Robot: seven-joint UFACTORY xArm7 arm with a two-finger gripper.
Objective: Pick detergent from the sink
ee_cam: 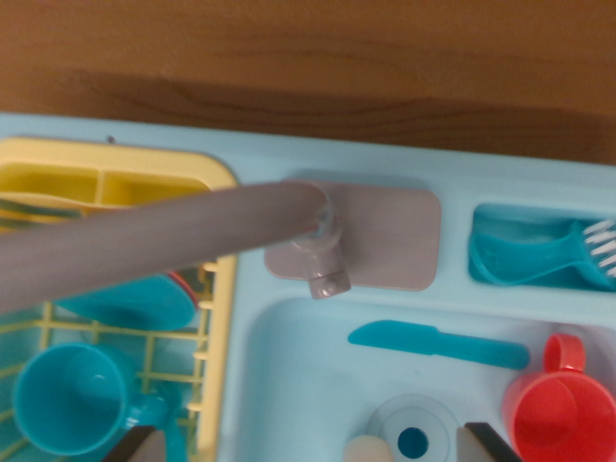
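Note:
The light-blue toy sink (289,337) fills the lower half of the wrist view. A small cream rounded thing (366,449) pokes up at the bottom edge of the basin, beside the drain (412,438); it may be the detergent's top, but too little shows to be sure. My gripper (313,448) is open, with only its two dark fingertips (486,441) showing at the bottom edge, wide apart. Between them in view are the rack's edge, the basin, the drain and that cream thing.
A grey faucet (192,231) slants from the left edge to its base plate (395,241), crossing above the yellow dish rack (221,289), which holds a teal cup (67,399) and a teal bowl (125,303). In the basin lie a teal knife (438,344) and a red cup (563,409). A teal brush (549,255) sits in the right compartment.

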